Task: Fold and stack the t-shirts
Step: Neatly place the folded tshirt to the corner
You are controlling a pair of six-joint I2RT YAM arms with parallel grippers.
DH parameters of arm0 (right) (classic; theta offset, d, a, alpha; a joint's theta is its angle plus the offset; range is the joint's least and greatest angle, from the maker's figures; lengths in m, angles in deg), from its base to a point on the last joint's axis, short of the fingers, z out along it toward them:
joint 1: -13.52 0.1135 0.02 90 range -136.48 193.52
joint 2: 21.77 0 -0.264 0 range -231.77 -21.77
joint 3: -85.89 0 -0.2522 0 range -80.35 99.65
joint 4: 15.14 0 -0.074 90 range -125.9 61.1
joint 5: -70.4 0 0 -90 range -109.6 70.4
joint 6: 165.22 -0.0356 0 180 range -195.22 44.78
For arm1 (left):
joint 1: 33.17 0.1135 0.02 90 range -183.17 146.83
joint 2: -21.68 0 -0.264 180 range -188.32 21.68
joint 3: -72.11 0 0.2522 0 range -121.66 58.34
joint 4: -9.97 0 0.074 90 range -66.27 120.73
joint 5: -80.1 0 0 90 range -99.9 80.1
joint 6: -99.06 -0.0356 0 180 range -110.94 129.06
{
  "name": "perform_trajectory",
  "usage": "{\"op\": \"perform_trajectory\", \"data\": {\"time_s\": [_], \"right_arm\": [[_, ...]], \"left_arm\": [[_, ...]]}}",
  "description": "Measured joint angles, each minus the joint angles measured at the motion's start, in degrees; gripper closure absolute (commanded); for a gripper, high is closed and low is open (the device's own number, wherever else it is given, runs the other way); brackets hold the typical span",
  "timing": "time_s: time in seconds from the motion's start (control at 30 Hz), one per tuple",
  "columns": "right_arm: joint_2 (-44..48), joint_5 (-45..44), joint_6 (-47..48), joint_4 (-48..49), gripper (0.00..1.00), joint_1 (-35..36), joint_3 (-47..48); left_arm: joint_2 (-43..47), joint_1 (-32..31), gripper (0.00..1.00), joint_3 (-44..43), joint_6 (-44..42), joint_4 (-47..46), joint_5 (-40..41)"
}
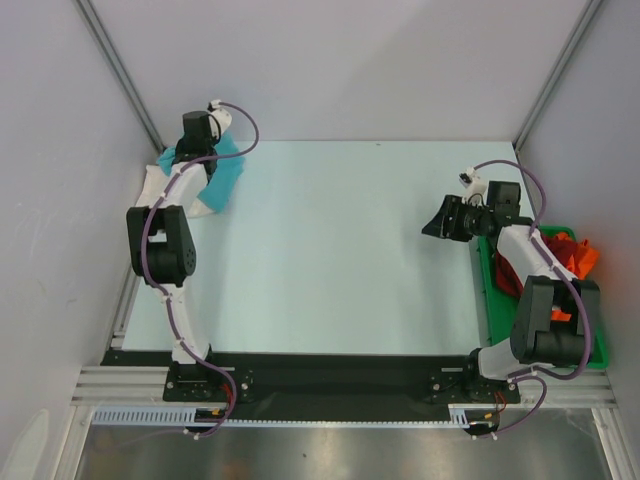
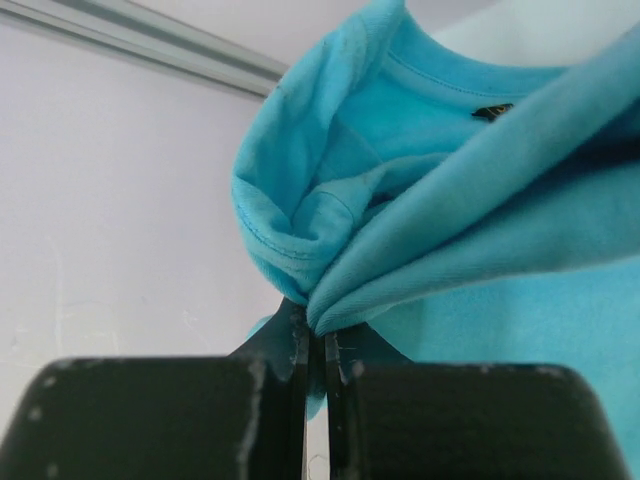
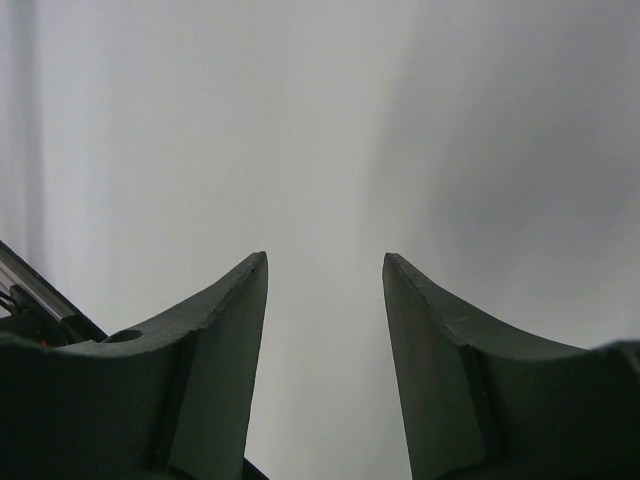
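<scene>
Now, near right: we see the green tray (image 1: 601, 352) along the table's right edge, with a red t-shirt (image 1: 556, 242) and an orange t-shirt (image 1: 585, 260) bunched in it.
Right gripper (image 3: 325, 262): spread, nothing between the fingers, hovering over the table just left of the tray.
Middle ground: the table (image 1: 330, 260) gives us bare room between the two arms for laying a shirt out.
Far left: the turquoise t-shirt (image 2: 470, 210) sits crumpled at the far-left corner, close to the side wall.
Left gripper (image 2: 315, 345): pressed together on a gathered fold of that shirt, near the neck opening.
Handling: we judge the cloth light, soft and limp; it will sag and drag rather than slip. A second hold at a shoulder or a hem corner should let us stretch it flat.
Edges: the left wall (image 1: 60, 200) and the frame post (image 1: 118, 70) crowd that corner, so we would draw the shirt toward the centre before folding.
</scene>
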Motion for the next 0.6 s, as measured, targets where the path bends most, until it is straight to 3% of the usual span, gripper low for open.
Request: {"op": "perform_trajectory", "data": {"time_s": [0.6], "right_arm": [[-1.18, -0.74, 0.44, 0.39, 0.44, -0.02, 1.03]], "left_arm": [[0.11, 0.92, 1.0, 1.36, -3.32, -8.46, 2.51]]}}
